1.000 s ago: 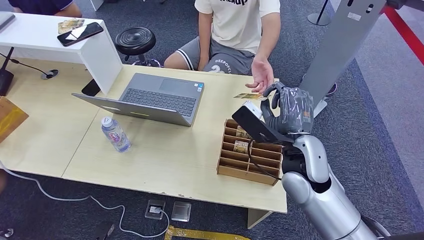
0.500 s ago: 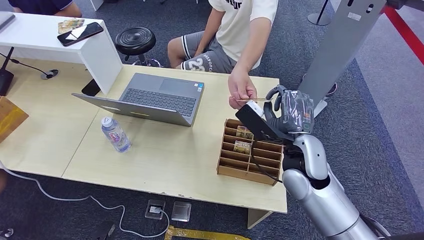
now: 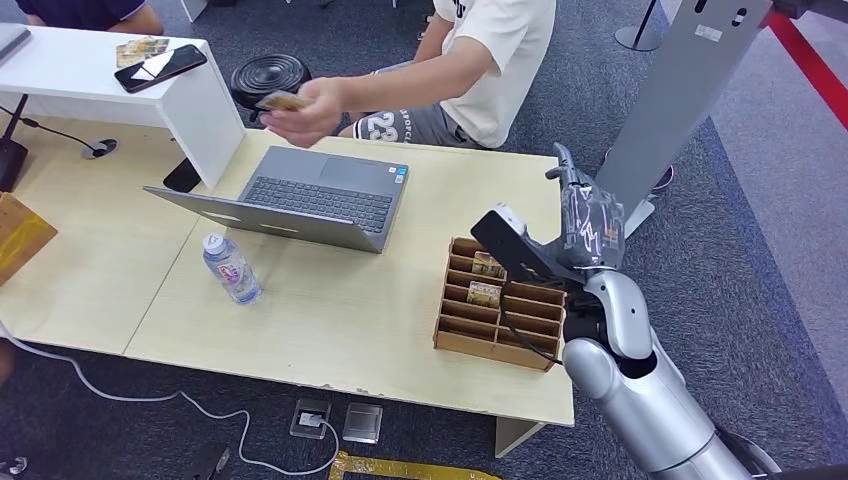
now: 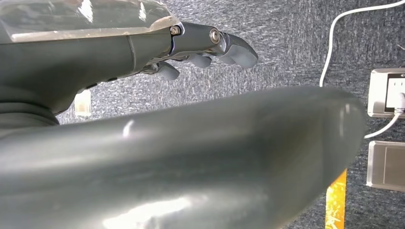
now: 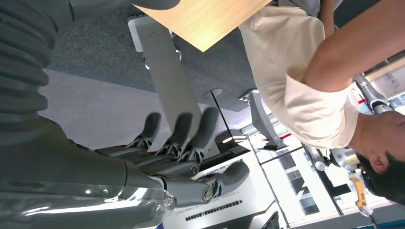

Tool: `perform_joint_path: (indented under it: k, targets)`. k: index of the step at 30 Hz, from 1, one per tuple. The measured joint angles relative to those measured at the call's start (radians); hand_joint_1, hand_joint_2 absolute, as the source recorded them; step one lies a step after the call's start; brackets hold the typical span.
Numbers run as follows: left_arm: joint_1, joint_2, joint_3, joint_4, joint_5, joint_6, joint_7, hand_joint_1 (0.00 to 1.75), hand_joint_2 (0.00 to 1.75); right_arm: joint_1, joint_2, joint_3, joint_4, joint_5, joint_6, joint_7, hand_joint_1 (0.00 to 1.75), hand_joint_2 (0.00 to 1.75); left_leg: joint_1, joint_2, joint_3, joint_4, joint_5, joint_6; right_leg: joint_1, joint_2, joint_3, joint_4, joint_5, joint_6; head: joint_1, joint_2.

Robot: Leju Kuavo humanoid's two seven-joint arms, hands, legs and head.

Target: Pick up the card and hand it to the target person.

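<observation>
The card (image 3: 283,101) is in the person's hand (image 3: 308,110), held out over the back of the laptop, far left of my right hand. My right hand (image 3: 586,215) stands raised over the table's far right edge, beside the wooden card box. Its fingers (image 5: 184,136) are spread and hold nothing. The person in a cream shirt (image 5: 296,81) sits behind the table. My left hand (image 4: 210,45) hangs over the grey carpet with loose, empty fingers.
A wooden card box (image 3: 500,305) with cards in its slots stands below my right hand. An open laptop (image 3: 320,195) and a water bottle (image 3: 231,268) sit on the table (image 3: 330,320). At the back are a white shelf (image 3: 205,110), a phone (image 3: 160,67), a black stool (image 3: 270,78) and a grey pillar (image 3: 680,90).
The person took the card from my right hand and swung it left over the laptop. My right hand's fingers have opened and now point roughly level.
</observation>
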Motion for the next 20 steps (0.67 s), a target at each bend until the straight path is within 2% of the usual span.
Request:
perform_joint_path:
  k: [10, 17, 20]
  targets:
    - [0.002, 0.000, 0.001, 0.000, 0.012, 0.000, 0.007, 0.00, 0.00, 0.094, -0.010, -0.062, -0.074, -0.166, -0.066, -0.084, 0.00, 1.75, 0.000, 0.000, 0.000, 0.000, 0.000, 0.000, 0.000, 0.000, 0.000, 0.000, 0.000, 0.000, 0.000, 0.000]
    - [0.005, 0.000, 0.001, 0.000, 0.014, 0.000, 0.008, 0.00, 0.00, 0.199, -0.039, -0.132, -0.173, -0.421, -0.104, -0.246, 0.00, 1.75, 0.000, 0.000, 0.000, 0.000, 0.000, 0.000, 0.000, 0.000, 0.000, 0.000, 0.000, 0.000, -0.001, 0.000]
    - [0.005, 0.000, 0.001, 0.000, 0.016, 0.000, 0.009, 0.00, 0.00, 0.238, -0.058, -0.159, -0.209, -0.478, -0.107, -0.262, 0.00, 1.75, 0.000, 0.000, 0.000, 0.000, 0.000, 0.000, 0.000, 0.000, 0.000, 0.000, 0.000, 0.000, 0.000, 0.000]
